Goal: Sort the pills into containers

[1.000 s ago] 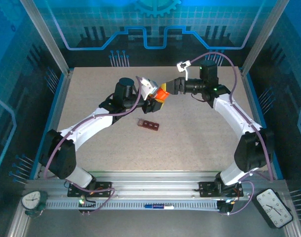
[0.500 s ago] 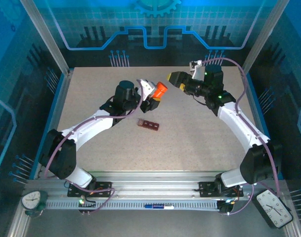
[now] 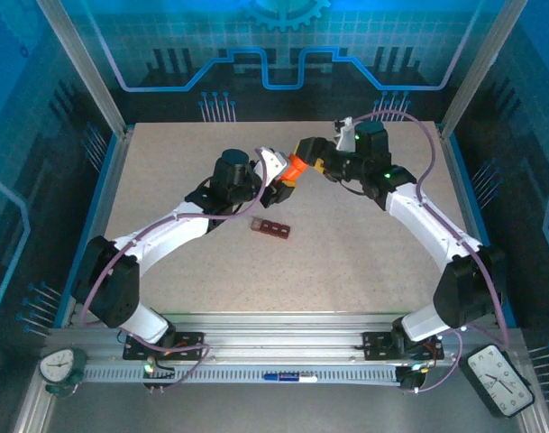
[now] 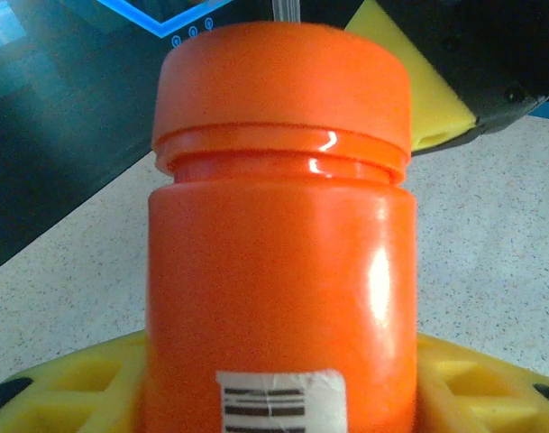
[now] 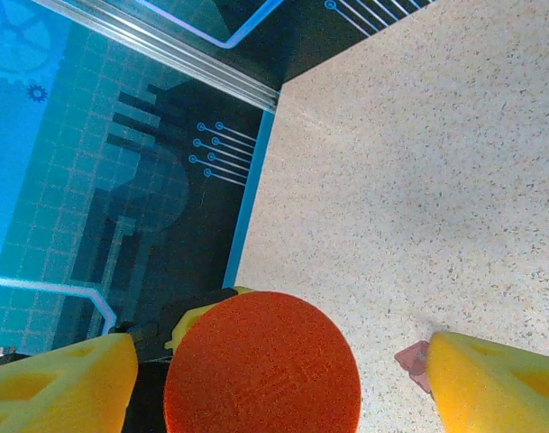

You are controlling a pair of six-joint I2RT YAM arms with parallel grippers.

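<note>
Left wrist: left end effector grips bottle; right end effector stands open astride its cap.

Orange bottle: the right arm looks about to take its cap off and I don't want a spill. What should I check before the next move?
1. Left end effector clamped on the orange bottle: ok.
2. Cap seated on the bottle: ok.
3. Right end effector open, one finger each side of the cap: ok.
4. Cap centred between those fingers: not ok, gaps uneven.
5. Containers lying on the table, away from the bottle: ok.
6. Pills inside: cannot tell.
</note>
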